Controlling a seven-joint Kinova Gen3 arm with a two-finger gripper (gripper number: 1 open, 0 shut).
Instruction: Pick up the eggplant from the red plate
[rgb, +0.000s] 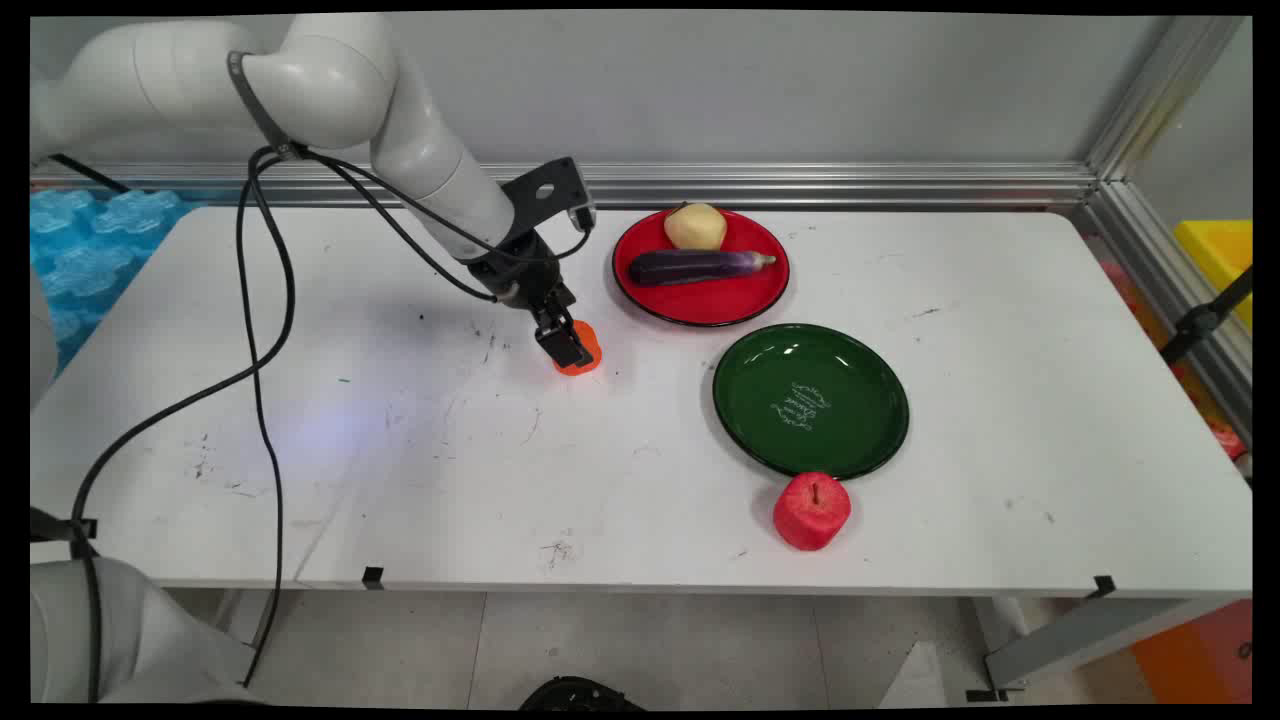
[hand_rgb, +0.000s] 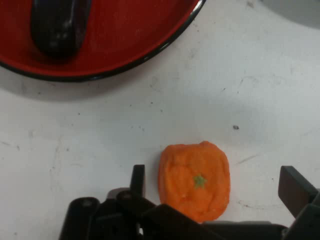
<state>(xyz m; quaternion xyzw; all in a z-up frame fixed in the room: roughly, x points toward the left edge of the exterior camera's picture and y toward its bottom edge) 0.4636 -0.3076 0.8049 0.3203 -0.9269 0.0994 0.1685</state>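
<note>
A robot lab: a white arm is working at a table fenced by aluminium rails, upper frame.

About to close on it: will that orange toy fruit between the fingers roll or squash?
The orange toy fruit looks blocky with flattened sides, so it probably won't roll. Its matte, grainy skin suggests foam: likely light, slightly squashy, not slippery. The open gripper straddles it, fingers apart from its sides.
</note>
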